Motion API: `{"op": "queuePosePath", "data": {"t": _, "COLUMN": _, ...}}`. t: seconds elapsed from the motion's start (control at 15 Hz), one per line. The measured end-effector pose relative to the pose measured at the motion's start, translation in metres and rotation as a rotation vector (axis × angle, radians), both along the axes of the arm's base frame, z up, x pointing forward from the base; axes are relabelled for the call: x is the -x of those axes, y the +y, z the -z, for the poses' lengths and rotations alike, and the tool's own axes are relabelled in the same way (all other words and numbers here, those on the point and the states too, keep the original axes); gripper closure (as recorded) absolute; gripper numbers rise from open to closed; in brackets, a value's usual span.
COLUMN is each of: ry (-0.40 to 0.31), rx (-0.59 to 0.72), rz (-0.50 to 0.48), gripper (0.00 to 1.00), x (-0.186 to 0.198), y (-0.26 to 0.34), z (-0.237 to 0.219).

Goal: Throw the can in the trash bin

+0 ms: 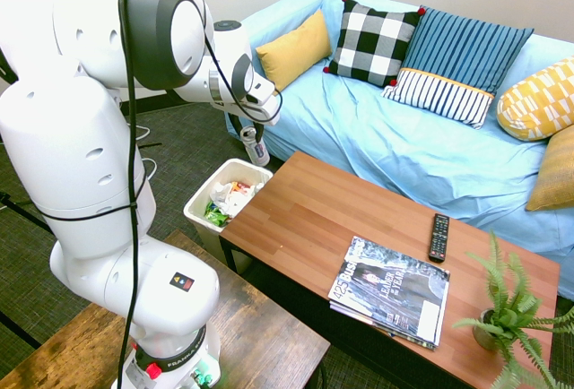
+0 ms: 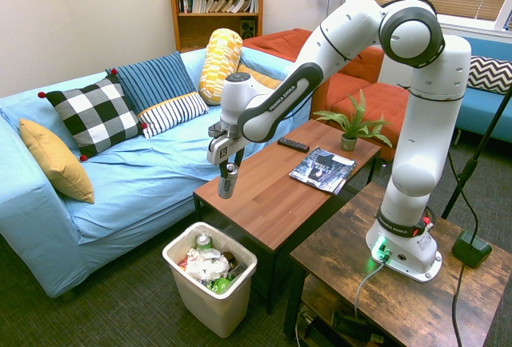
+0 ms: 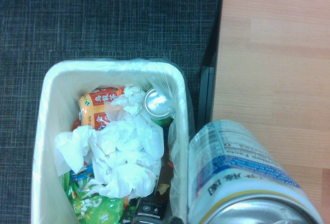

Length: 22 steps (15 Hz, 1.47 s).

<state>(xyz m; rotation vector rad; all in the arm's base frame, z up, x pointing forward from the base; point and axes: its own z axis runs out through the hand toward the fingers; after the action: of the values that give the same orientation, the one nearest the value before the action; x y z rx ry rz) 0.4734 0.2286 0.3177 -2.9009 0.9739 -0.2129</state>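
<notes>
Wooden worktop stands beside and below me; the bin sits lower, slightly aside. My hand is clamped on the can in mid-air; released off-centre, it could clip the rim and fall outside.

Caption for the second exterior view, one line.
Franka gripper holding drink can above coffee table's edge, near waste bin.
</notes>
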Motion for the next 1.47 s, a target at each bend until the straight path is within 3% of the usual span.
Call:
{"op": "queuePosePath", "data": {"t": 0.33, "ry": -0.014, "rx": 0.007, "rz": -0.059, "gripper": 1.00, "x": 0.007, "y": 0.040, "z": 0.003}}
{"op": "queuePosePath", "data": {"t": 0.73, "ry": 0.068, "rx": 0.011, "rz": -0.128, "gripper": 1.00, "x": -0.005, "y": 0.106, "z": 0.081}}
{"op": "queuePosePath", "data": {"t": 0.8, "ry": 0.081, "rx": 0.015, "rz": -0.132, "gripper": 0.00, "x": -0.008, "y": 0.111, "z": 0.095}}
{"op": "queuePosePath", "data": {"t": 1.07, "ry": 0.121, "rx": 0.031, "rz": -0.129, "gripper": 0.00, "x": -0.014, "y": 0.123, "z": 0.129}}
{"op": "queuePosePath", "data": {"t": 1.47, "ry": 0.156, "rx": 0.043, "rz": -0.116, "gripper": 0.00, "x": -0.012, "y": 0.127, "z": 0.137}}
